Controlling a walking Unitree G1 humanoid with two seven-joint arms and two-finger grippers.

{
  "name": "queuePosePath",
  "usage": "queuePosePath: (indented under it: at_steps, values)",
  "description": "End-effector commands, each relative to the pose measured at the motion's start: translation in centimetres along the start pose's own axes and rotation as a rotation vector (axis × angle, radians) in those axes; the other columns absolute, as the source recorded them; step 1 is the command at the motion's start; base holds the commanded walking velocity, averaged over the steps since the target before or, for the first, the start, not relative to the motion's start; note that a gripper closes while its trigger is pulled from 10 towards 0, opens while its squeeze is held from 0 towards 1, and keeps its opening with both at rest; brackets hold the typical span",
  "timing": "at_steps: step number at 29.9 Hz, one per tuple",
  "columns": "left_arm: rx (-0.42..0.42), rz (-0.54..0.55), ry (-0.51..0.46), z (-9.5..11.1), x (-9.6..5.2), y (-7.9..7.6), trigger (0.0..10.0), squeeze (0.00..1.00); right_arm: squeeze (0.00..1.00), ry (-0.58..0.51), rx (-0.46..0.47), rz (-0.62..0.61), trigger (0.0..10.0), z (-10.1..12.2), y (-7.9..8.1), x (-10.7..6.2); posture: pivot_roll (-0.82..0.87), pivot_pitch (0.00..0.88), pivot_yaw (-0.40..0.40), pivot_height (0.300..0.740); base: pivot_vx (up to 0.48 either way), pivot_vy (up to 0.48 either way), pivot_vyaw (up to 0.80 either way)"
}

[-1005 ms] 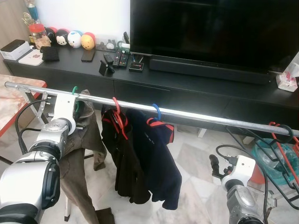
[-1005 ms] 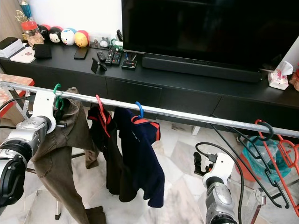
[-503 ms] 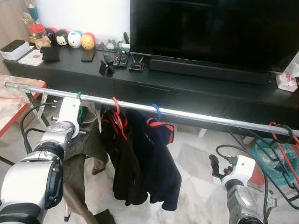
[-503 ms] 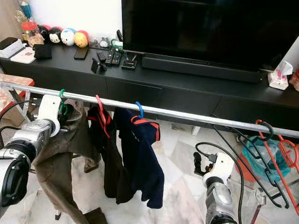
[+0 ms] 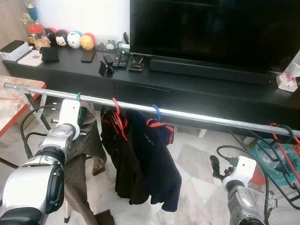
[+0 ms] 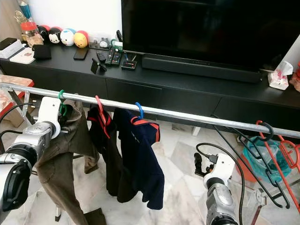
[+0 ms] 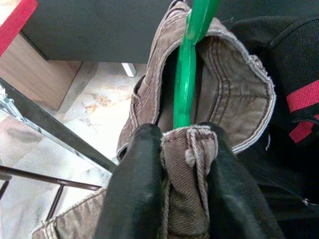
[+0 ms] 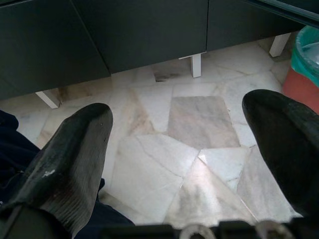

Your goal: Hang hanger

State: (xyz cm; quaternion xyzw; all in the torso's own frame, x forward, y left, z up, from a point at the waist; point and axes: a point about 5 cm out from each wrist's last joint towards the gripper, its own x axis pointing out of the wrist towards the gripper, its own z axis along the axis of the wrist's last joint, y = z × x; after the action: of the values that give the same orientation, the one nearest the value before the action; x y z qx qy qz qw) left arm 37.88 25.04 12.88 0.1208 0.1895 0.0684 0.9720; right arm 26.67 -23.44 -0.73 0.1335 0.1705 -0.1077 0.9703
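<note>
Black fingers of the left tool (image 7: 187,194) pinched on the bunched waistband of the brown trousers (image 7: 219,89), just below the green hanger (image 7: 192,59) whose hook already sits over the metal rail (image 5: 187,114), left of the red hanger (image 5: 117,117) and blue hanger (image 5: 157,112). Best done now: spread the fingers slowly, draw straight back and down from the rail, avoid snagging cloth or nudging the hook off. Right tool (image 8: 184,149) spread wide, low beneath the rail, idle above the floor (image 8: 199,124).
</note>
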Motion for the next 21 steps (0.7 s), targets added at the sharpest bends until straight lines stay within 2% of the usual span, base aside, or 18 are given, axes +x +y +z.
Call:
queuePosePath:
  at_steps: [1, 21]
  values:
    - [-0.009, 0.017, 0.017, -0.72, -0.07, 0.13, 10.0, 1.00, 0.00, -0.007, -0.001, -0.005, 10.0, 0.16, -0.28, -0.03, 0.05, 0.000, -0.086, 0.740, 0.000, 0.000, 0.00]
    - [-0.033, 0.037, -0.046, 0.04, -0.11, 0.72, 10.0, 1.00, 0.00, -0.004, 0.001, -0.001, 10.0, 0.04, -0.06, -0.02, 0.05, 0.000, -0.086, 0.740, 0.000, 0.000, 0.00]
